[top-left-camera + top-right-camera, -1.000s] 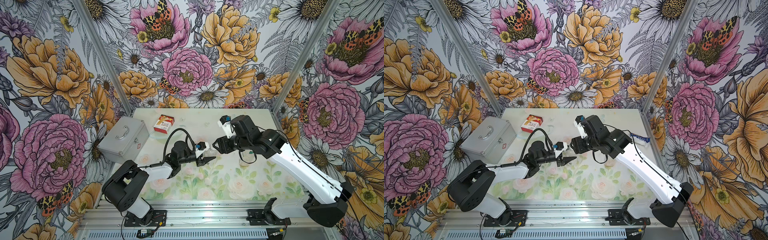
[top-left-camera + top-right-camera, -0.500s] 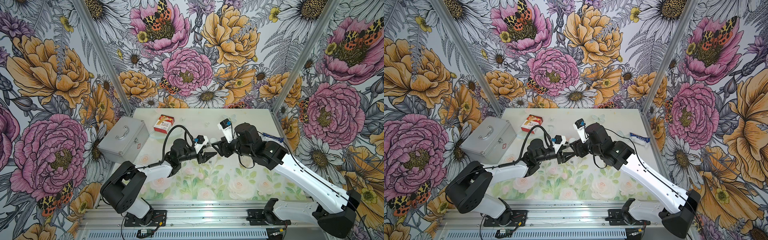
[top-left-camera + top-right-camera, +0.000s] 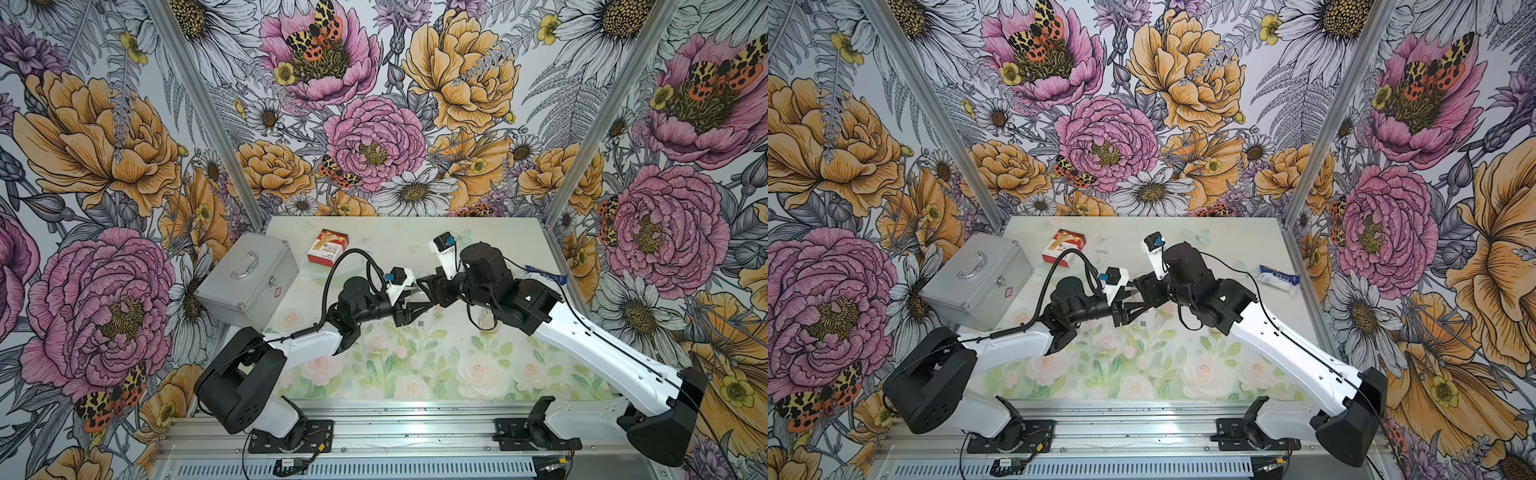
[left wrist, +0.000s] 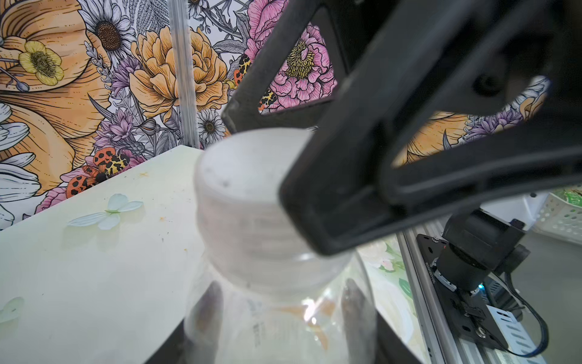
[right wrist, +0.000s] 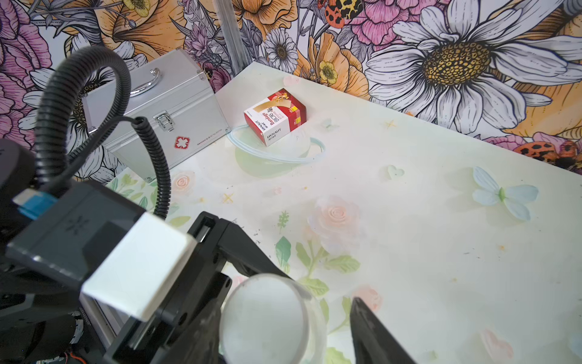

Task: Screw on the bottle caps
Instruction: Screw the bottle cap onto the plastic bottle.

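**Bottle** [image 4: 283,315], clear: 1 counted. It sat at frame centre in both top views. Its long axis ran from the body, clamped in the left end effector [image 3: 424,311], to the neck, which pointed toward the right arm.

**Cap** [image 4: 239,195], white: 1 counted. It was seated on that neck, flat top facing the right wrist camera, between the open fingers of the right end effector [image 3: 422,291].

**Arms:** 2. Each reached inward from a lower frame corner, and their tips met over the counter [image 3: 507,237].

**Also:** 1 metal case [image 3: 249,278] and 1 red-and-white box [image 3: 328,247].

Floral wallpaper walls [image 3: 374,124], pastel floral tabletop [image 3: 415,365]
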